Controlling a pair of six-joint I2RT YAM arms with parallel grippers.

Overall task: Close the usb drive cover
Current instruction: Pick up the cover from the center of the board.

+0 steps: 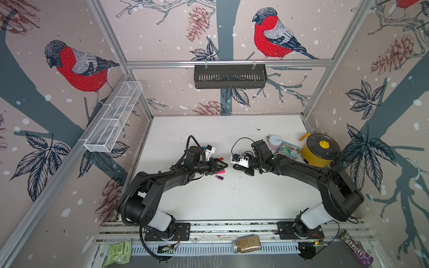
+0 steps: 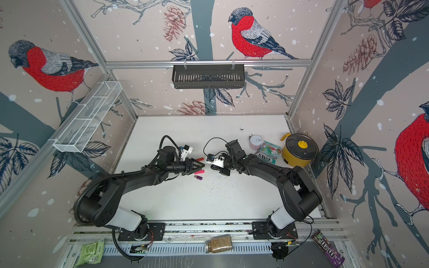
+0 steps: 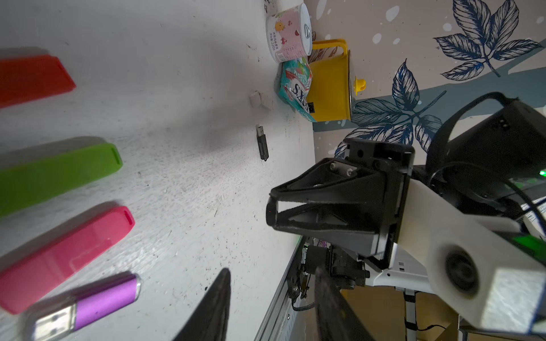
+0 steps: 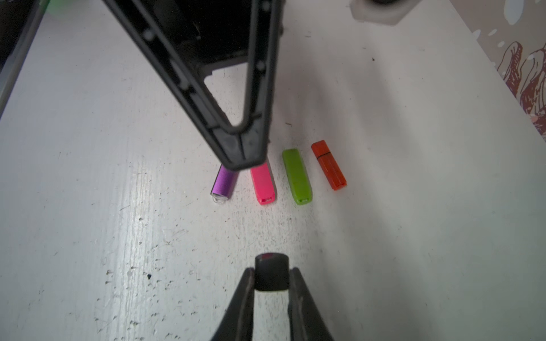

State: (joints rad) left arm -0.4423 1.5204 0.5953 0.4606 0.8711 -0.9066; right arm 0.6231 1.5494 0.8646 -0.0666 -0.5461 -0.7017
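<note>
My right gripper (image 4: pixel 271 276) is shut on a small black usb drive cover (image 4: pixel 271 265), pinched at its fingertips above the white table (image 4: pixel 413 236). A black usb drive (image 3: pixel 262 142) with a bare metal plug lies on the table beyond it in the left wrist view. My left gripper (image 3: pixel 271 298) is open with nothing between its fingers. In both top views the two grippers face each other tip to tip, left (image 1: pixel 225 165) and right (image 1: pixel 235 166). Under the left gripper lies a row of drives: purple with a bare plug (image 4: pixel 224 183), pink (image 4: pixel 263 186), green (image 4: pixel 297 177), orange (image 4: pixel 329 165).
A yellow pot (image 1: pixel 320 150), a candy bag (image 1: pixel 287 150) and a pink can (image 1: pixel 275 141) stand at the back right by the right arm. A small white block (image 3: pixel 260 100) lies near the black drive. A jar (image 1: pixel 247 243) lies on the front rail.
</note>
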